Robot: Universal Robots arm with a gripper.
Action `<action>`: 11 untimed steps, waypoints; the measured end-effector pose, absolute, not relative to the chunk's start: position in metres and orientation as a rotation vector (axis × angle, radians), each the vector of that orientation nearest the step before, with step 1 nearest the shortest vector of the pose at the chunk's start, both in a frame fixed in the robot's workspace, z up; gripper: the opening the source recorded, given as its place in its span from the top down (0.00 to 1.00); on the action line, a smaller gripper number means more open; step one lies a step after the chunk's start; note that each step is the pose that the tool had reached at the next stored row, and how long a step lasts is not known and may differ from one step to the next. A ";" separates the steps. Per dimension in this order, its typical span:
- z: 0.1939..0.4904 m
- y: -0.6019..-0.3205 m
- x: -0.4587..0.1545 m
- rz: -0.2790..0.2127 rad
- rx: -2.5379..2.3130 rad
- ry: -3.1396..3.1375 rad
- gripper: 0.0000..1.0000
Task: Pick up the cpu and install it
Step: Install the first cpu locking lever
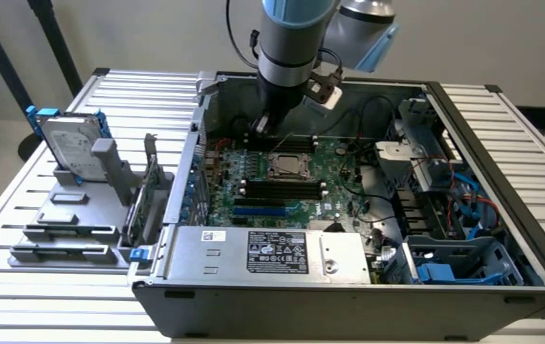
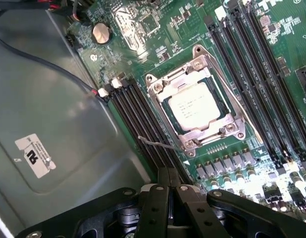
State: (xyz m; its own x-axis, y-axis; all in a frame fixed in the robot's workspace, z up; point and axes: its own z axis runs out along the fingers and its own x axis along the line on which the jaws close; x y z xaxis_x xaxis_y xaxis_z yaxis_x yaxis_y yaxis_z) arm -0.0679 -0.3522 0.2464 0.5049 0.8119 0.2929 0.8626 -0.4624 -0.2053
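Observation:
The cpu is a small square chip with a silver-grey top and faint print. It lies flat inside the metal-framed socket on the green motherboard, also seen mid-case as the cpu. My gripper is shut with its two black fingers pressed together and nothing between them. It hangs above the board, off the socket's corner and apart from the chip. In the exterior view the gripper is over the back of the open computer case, behind the socket. A thin wire lever sticks out beside the socket.
Black memory slots flank the socket. The grey case wall with a white sticker and a black cable lies close by. A power supply fills the case front. A hard drive in a blue frame stands on a grey fixture at the exterior view's left.

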 end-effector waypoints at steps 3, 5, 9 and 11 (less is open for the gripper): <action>0.244 -0.352 -0.068 -0.219 -2.429 -1.399 0.89; 0.242 -0.352 -0.068 -0.218 -2.430 -1.399 0.89; 0.235 -0.352 -0.068 -0.218 -2.430 -1.399 0.89; 0.231 -0.352 -0.069 -0.219 -2.430 -1.399 0.89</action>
State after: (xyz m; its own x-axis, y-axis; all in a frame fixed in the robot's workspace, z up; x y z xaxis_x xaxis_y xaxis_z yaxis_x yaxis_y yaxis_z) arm -0.0685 -0.3516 0.2315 0.5064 0.8114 0.2918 0.8618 -0.4647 -0.2035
